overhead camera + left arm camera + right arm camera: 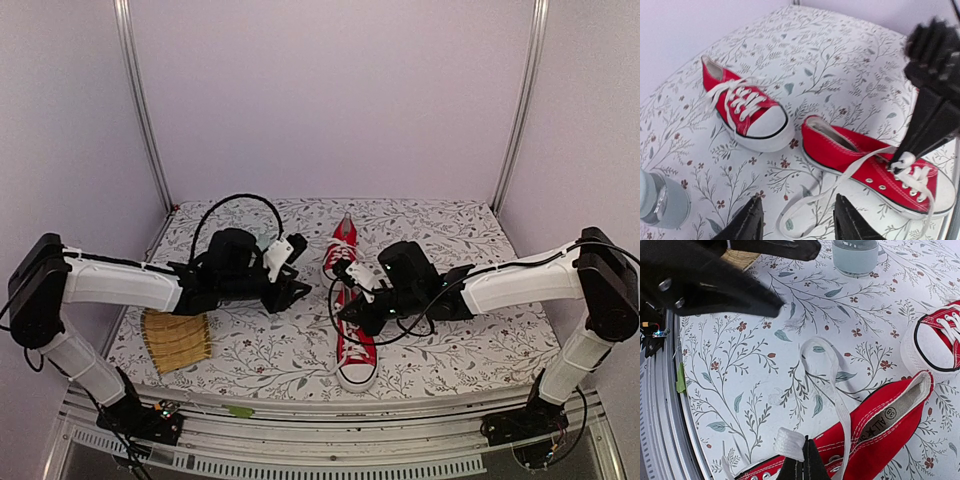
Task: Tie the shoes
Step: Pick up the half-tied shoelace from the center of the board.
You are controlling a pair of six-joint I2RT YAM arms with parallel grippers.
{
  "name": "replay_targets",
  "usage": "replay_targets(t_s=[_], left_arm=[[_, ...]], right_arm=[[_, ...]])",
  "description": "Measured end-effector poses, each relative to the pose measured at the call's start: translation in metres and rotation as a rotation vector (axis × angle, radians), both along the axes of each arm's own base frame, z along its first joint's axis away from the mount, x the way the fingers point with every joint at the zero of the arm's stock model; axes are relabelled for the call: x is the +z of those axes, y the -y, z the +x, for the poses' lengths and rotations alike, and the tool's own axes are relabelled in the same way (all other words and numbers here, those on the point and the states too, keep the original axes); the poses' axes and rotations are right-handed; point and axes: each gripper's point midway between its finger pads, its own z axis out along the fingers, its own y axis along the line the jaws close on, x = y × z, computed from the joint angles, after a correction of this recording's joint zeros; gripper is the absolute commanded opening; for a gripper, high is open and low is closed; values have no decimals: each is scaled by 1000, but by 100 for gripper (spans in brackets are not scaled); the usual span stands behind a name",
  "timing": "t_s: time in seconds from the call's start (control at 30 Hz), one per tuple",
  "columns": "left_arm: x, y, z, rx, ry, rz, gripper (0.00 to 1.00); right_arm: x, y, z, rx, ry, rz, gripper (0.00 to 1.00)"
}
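2 red canvas shoes with white rubber toe caps lie on the floral-print desk (840, 65) — far shoe (745, 107) laced, near shoe (850, 152) loose. Right fingers (802, 466) pinch its flat white lace (840, 405) — closed tight. Left fingers (749, 220) stand apart, holding nothing.

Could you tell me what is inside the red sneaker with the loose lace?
Inside the red canvas sneaker, a grey insole with a round printed stamp shows at the heel opening. Nothing else appears there; toward the toe the interior is covered by the sneaker itself.
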Motion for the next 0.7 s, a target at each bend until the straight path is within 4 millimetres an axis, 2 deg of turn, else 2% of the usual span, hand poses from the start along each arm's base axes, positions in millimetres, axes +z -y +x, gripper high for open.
replay_targets(t_s=[0.07,0.17,0.3,0.37,0.4,0.5,0.63,0.7], left_arm=[[-15,-8,13,65,-71,49,57],[-54,-10,17,102,-184,151,59],[-110,-28,10,148,-307,310,56],[-130,-37,7,167,-343,375,53],[-136,-39,8,175,-350,393,49],[-136,-35,17,190,-340,398,34],[-136,-33,17,183,-342,389,9],[-136,-33,16,171,-335,387,11]], right_arm=[[0,0,0,0,1,0,1],[0,0,0,0,1,-1,1],[0,0,0,0,0,0,1],[0,0,0,0,0,-1,1],[0,0,0,0,0,0,1],[0,0,0,0,0,-2,1],[-1,0,0,0,-1,-2,1],[-1,1,0,0,-2,-4,1]])
